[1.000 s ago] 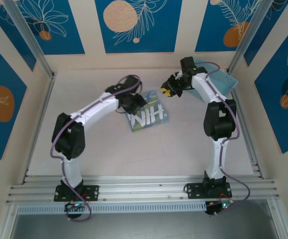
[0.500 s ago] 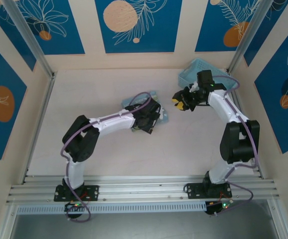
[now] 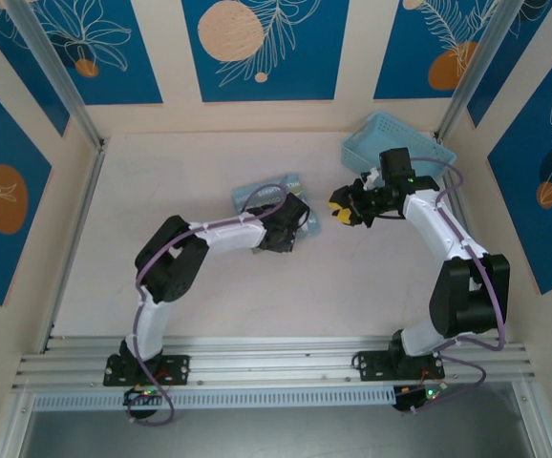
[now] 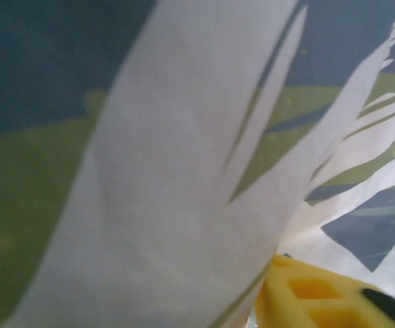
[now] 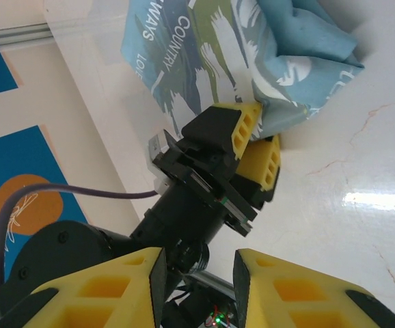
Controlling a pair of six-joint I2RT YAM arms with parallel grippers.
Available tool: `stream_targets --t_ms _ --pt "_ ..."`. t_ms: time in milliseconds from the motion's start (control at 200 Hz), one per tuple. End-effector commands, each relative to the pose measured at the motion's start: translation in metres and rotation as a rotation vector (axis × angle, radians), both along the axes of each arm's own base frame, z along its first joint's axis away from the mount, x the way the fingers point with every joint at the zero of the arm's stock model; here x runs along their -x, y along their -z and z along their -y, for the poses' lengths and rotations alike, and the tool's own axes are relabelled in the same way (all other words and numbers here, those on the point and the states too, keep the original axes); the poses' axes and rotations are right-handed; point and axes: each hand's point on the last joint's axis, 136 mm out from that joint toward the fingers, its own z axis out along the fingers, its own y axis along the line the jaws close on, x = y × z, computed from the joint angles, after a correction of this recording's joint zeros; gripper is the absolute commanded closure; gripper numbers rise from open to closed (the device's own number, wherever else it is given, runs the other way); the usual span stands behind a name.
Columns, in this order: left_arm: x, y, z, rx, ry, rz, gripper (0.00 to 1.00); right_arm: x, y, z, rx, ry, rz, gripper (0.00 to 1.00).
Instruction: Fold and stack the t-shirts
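Left gripper (image 5: 262,130), now swung across the t-shirt (image 5: 204,55) lying mid surface (image 3: 161,181) toward the far edge, is clenching its bunched edge. Right gripper (image 5: 199,260) is hovering released just beside it, so folding is likely near its end.

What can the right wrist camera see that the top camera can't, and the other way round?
Right wrist camera: you can read COUNTRY and WAYS printed on the light sky-blue cloth t-shirt. You see the left gripper close up, its yellow fingers pinching the shirt's bunched edge, and the gap between the right gripper's fingers, with nothing in it.
Top camera: the light blue plastic lattice basket in the far right corner, and both arms whole.
Both: the t-shirt lying on the pale table, with the left gripper on it.
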Motion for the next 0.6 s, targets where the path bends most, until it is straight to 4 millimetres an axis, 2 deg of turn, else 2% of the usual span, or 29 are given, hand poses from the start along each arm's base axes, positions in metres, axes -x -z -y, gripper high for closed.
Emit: stream_targets --t_ms 0,115,190,415,515,595 --pt "-0.028 0.005 -0.036 0.021 -0.238 0.001 0.71 0.009 -0.018 -0.004 -0.024 -0.013 0.020 0.67" --pt "-0.044 0.003 -0.069 -0.026 -0.263 -0.001 0.72 0.015 -0.018 -0.002 -0.019 -0.014 0.013 0.67" --pt "-0.054 0.005 -0.099 -0.053 -0.271 -0.011 0.72 0.020 -0.019 0.000 -0.010 -0.013 0.014 0.67" --pt "-0.089 0.008 -0.207 -0.164 -0.195 -0.025 0.71 0.031 -0.022 0.004 0.000 -0.012 0.014 0.68" --pt "-0.096 0.008 -0.260 -0.221 -0.143 -0.055 0.70 0.035 -0.022 0.004 -0.002 -0.011 0.010 0.68" --pt "-0.109 0.010 -0.298 -0.236 -0.105 -0.035 0.69 0.037 -0.022 0.004 -0.006 -0.012 0.013 0.67"
